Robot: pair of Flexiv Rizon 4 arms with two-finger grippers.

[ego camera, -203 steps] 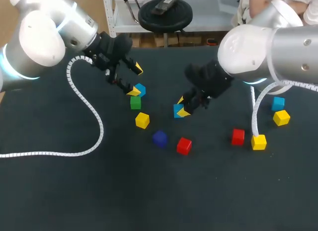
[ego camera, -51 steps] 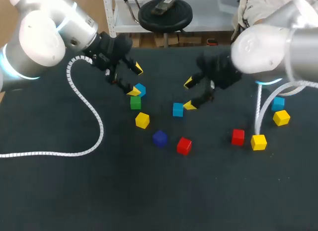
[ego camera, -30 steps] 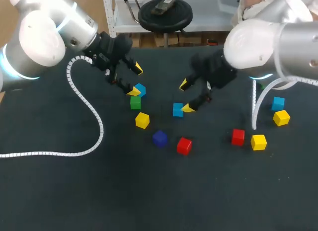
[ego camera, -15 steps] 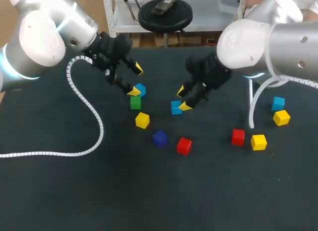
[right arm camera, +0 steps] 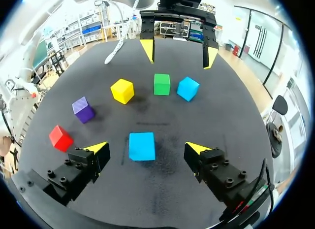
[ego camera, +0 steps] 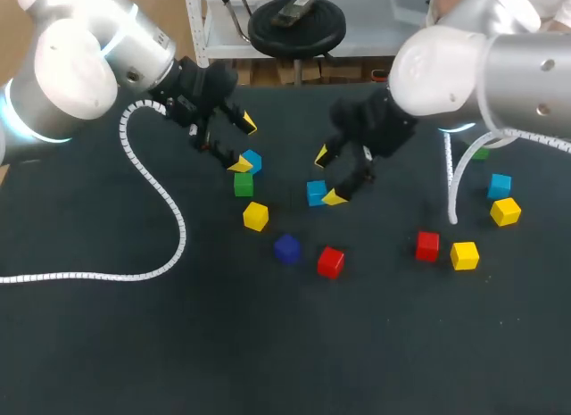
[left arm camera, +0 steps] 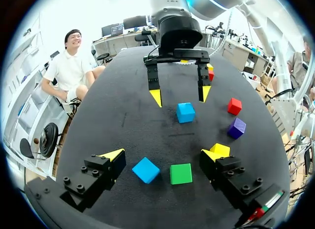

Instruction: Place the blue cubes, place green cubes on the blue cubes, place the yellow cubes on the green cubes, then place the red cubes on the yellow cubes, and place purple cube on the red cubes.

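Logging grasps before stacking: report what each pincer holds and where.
Nothing is held. The right pincer hangs open over a blue cube, untouched; the left pincer is open too.

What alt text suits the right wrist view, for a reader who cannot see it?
The right gripper is open, a blue cube lying untouched between its fingers. Ahead sit a yellow cube, green cube and second blue cube in a row, with the open left gripper beyond; a purple cube and red cube lie nearer.
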